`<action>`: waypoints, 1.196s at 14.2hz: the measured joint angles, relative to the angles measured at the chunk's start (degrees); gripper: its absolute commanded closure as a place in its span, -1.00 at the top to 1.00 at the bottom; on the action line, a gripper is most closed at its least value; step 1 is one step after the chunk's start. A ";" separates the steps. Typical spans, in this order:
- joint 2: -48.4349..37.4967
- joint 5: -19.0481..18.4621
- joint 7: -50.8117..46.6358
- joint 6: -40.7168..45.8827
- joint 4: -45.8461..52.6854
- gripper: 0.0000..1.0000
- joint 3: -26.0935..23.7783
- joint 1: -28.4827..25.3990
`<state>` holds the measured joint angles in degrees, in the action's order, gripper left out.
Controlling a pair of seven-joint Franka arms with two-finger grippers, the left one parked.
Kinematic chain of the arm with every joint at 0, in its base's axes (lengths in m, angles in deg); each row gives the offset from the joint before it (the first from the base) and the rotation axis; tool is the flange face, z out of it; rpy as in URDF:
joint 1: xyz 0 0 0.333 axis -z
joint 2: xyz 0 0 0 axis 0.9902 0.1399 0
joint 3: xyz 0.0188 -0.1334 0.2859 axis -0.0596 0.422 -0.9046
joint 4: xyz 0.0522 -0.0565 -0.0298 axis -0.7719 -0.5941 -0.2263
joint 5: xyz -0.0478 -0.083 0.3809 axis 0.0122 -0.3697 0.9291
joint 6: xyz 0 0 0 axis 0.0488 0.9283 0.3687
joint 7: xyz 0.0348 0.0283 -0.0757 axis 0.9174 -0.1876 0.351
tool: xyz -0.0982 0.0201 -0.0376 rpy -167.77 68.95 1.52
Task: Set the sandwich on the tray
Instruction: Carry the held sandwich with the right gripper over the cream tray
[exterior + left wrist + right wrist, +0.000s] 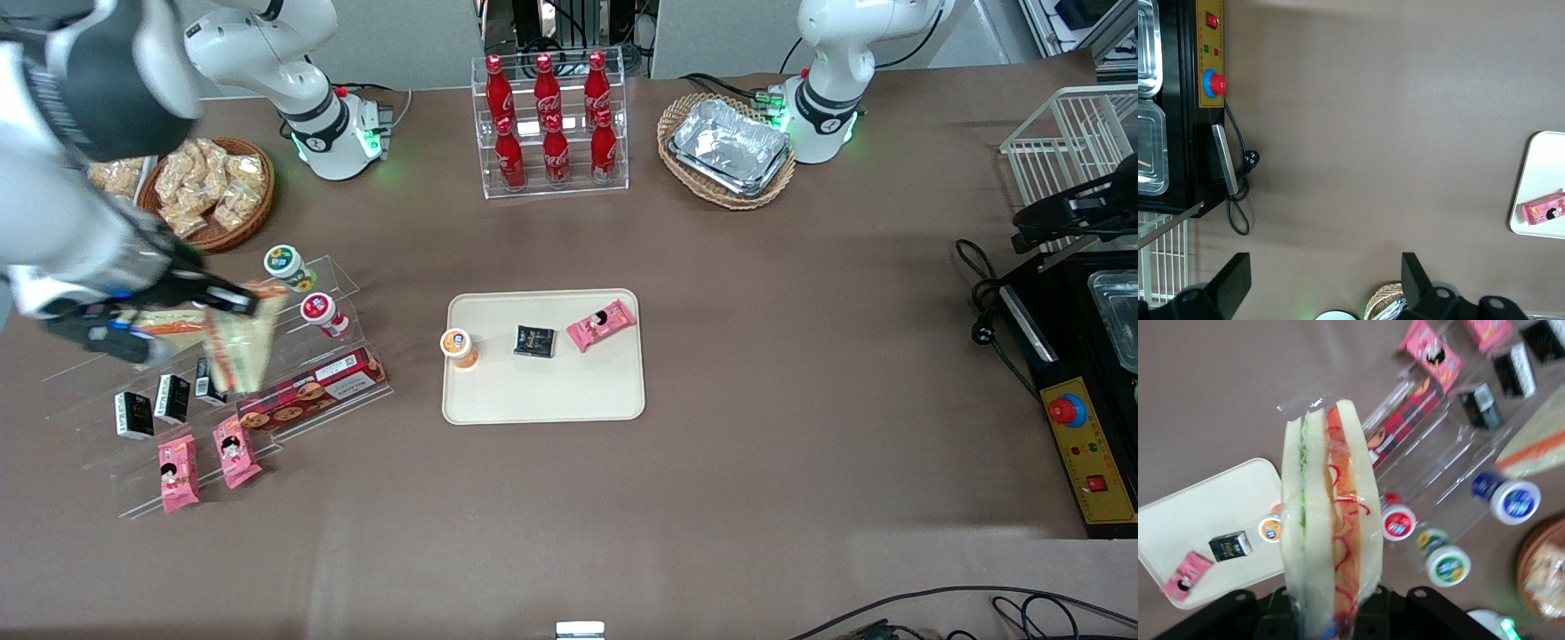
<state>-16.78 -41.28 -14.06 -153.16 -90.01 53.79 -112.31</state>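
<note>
Your gripper [233, 300] is pinched tight on the sandwich [242, 342] and holds it up above the clear shelf [213, 391], toward the working arm's end of the table. The sandwich hangs down from the fingers, maybe a little tilted. The tray [544, 404] sits in the middle of the table, well apart. On it are a small cup [459, 347], a black packet [535, 341] and a pink packet [601, 324].

The gripper [227, 302] holds the sandwich [242, 342] above the rack [351, 280] at the working arm's end, well apart from the tray [542, 400] bearing a cup [459, 348] and two packets.
</note>
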 measured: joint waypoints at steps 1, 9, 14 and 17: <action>1.14 0.45 -5.44 -0.10 -0.05 -1.00 -0.01 -1.81; 11.09 6.30 -41.69 -12.52 -0.14 -1.00 -0.03 -11.88; 18.17 10.53 -62.80 -25.63 -0.59 -1.00 -0.06 -18.14; 23.22 10.85 -75.35 -33.91 -0.85 -1.00 -0.09 -21.27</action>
<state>6.43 -30.43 -89.41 -187.06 -90.87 53.71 -133.58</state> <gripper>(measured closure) 0.806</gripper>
